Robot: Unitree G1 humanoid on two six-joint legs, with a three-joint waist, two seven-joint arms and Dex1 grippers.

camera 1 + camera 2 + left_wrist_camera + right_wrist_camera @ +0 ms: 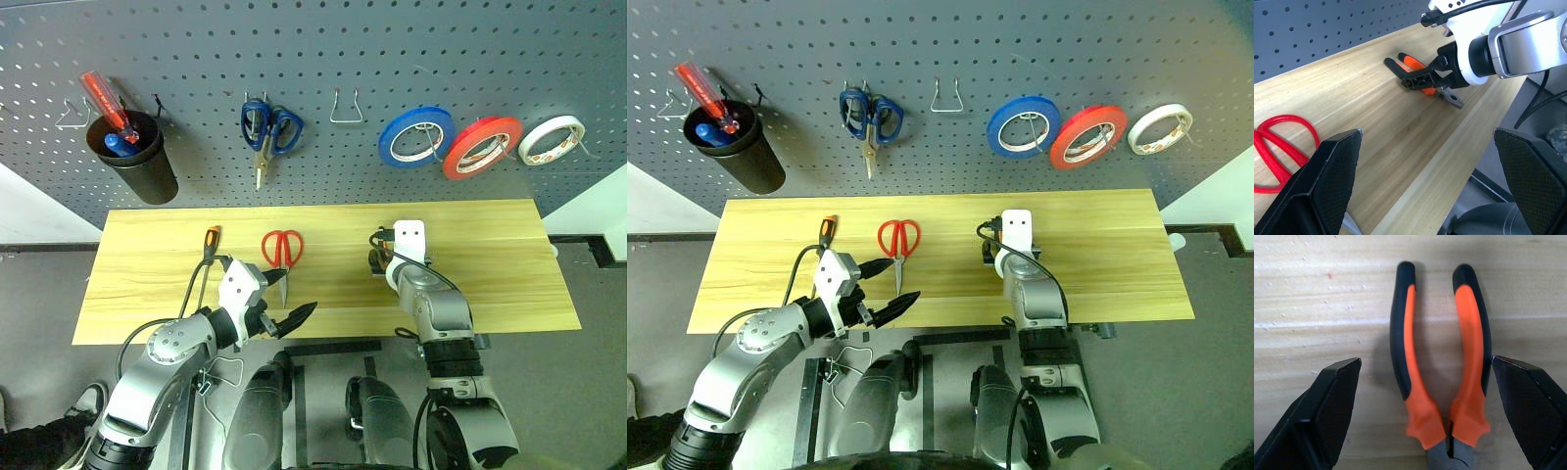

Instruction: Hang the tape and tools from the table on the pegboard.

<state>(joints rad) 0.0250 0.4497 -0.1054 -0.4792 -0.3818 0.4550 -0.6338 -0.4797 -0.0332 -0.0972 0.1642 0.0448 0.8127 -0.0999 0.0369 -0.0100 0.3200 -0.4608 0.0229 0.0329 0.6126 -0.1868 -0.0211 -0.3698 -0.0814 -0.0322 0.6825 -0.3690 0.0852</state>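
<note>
Upper left of my frame, I see a black cup [142, 162] holding a red-handled screwdriver [106, 103]. Right of it hang blue scissors [270, 130]. Upper right: a blue roll [416, 136] and a white roll [552, 139].

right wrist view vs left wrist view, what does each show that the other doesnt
Right wrist view alone: the pliers from straight above, both orange-and-black handles spread, lying between the open right gripper fingers, not yet gripped.

Left wrist view alone: the red scissors loop handles, a strip of the grey pegboard, the table's near edge, and the open left gripper.

Both: the pliers lying flat on the wooden table, and the right gripper poised over them.
</note>
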